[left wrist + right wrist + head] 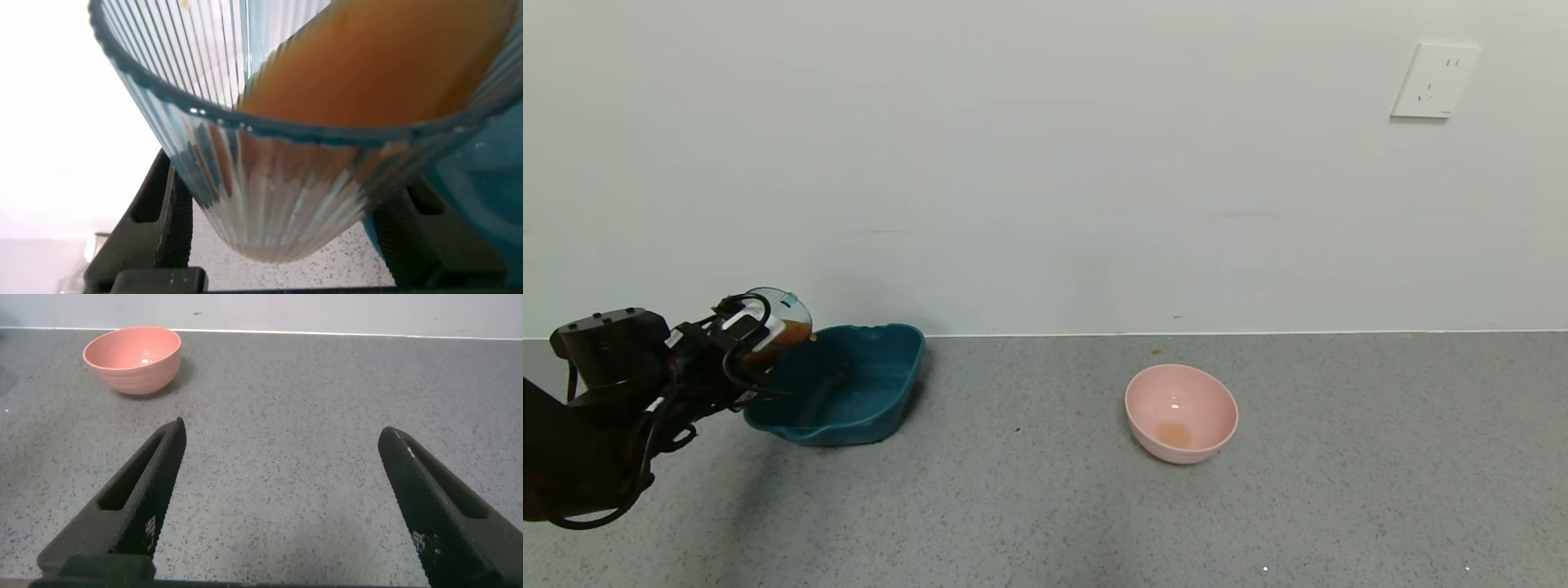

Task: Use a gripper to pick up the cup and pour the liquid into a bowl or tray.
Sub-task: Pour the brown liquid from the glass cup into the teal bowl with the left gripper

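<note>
One cup [783,314]: clamped in left gripper [737,328] fingers [155,216], tipped, mouth toward tray [882,408], far-left worktop [1054,490].
Liquid [384,73]: at rim.
Right gripper [282,502]: spread wide, holding nothing, wrist view only.

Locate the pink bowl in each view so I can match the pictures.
Head view: pink bowl stands right of centre on the grey floor, apart from the teal tray.
Left wrist view: not in it; the cup fills the picture.
Right wrist view: pink bowl sits far off, beyond the open right gripper.
Shared landmark: the white line where floor meets wall.
</note>
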